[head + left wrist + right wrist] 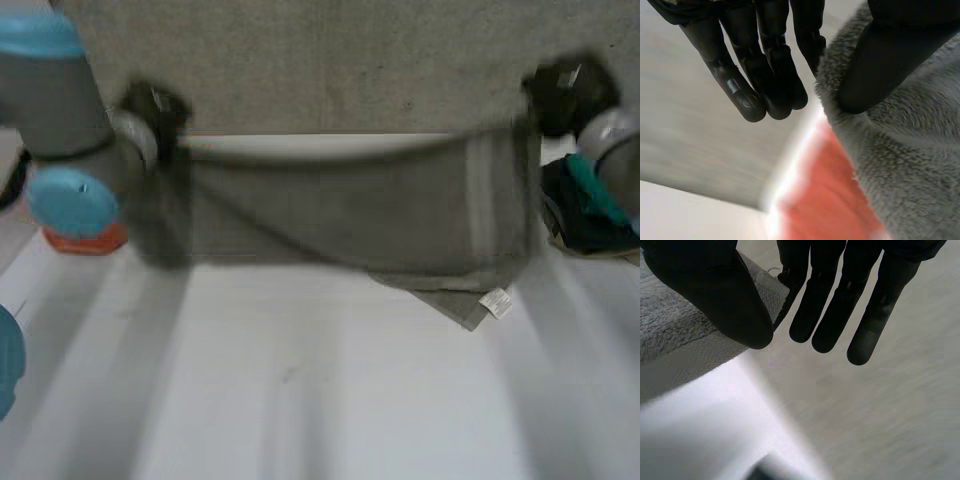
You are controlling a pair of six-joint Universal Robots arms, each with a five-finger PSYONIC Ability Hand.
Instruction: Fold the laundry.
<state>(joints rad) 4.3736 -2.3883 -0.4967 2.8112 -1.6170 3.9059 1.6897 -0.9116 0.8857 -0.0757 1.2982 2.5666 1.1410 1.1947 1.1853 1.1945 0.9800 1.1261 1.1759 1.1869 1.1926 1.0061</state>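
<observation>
A grey towel point(340, 215) with a paler stripe near one end hangs stretched between my two raised hands, and its lower edge with a white label point(497, 301) reaches the table. My left hand point(150, 108) holds the towel's upper left corner. In the left wrist view the thumb point(880, 60) pinches the fluffy towel point(910, 165) against a finger while the other fingers point(765, 75) stay straight. My right hand point(565, 92) holds the upper right corner. Its thumb point(725, 295) presses the towel's edge point(675, 330) against the nearest finger.
An orange object point(85, 238) lies on the white table point(320, 400) below my left arm and appears under the towel as the orange object point(825, 200) in the left wrist view. A dark pile of clothes point(590, 210) lies at the right. A grey wall point(340, 60) stands behind.
</observation>
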